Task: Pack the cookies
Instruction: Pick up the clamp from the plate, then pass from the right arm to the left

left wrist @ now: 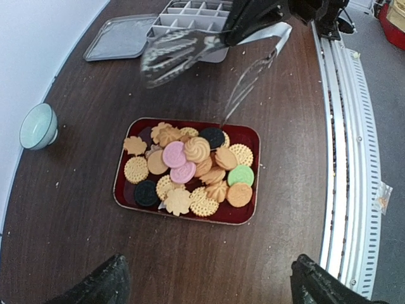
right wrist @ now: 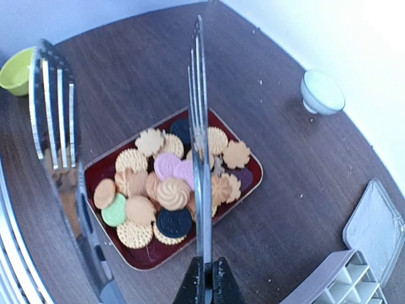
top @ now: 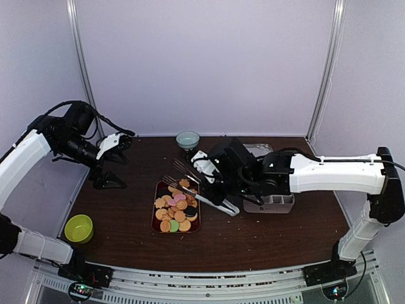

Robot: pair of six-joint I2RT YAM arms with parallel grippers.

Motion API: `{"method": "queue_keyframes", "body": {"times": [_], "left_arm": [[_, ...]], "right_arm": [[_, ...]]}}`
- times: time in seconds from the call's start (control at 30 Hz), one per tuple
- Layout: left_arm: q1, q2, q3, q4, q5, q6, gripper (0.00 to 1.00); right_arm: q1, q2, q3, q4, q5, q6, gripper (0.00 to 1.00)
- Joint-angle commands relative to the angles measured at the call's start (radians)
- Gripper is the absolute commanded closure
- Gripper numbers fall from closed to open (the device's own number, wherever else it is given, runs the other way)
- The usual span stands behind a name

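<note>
Left wrist — looking down at a slant on the cookies [left wrist: 190, 171], heaped in a dark-red tray [left wrist: 253, 142] near the middle of the table [left wrist: 76, 240]. Mostly golden rounds, swirls and flower shapes; also two pink, one green, two near-black. Above the heap, blurred and masking part of the far side: metal tongs [left wrist: 183, 54], fork-toothed, one tip down at the tray's far rim; cannot tell whether touching. Beyond them a grey divided box [left wrist: 190, 12] with a flat lid [left wrist: 120, 38] beside it; off to the left a pale bowl [left wrist: 37, 125]. At the bottom edge, the left gripper [left wrist: 209, 282] with fingers spread wide, holding nothing.

From the right wrist, not shown in the left: the right gripper [right wrist: 207, 282] clamped tight on one arm of the tongs, and a lime-green bowl [right wrist: 16, 69] at the table's edge.

From the top external alone — left gripper well apart from the tray, right arm stretched in low, partly hiding the box.
</note>
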Motion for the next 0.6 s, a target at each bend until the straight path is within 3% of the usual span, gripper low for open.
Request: {"method": "queue_keyframes", "body": {"times": [0.0,0.2,0.57], "left_arm": [[-0.043,-0.034,0.024,0.016,0.07,0.019,0.12],[-0.09,-0.043,0.054,0.033,0.089,0.022,0.29],[-0.121,-0.065,0.027,0.01,0.118,0.01,0.54]], "right_arm": [[0.045,0.074,0.192,-0.041,0.064,-0.075,1.0],[0.085,0.181,0.385,-0.087,0.061,-0.118,1.0],[0.11,0.23,0.459,-0.093,0.054,-0.123,1.0]]}}
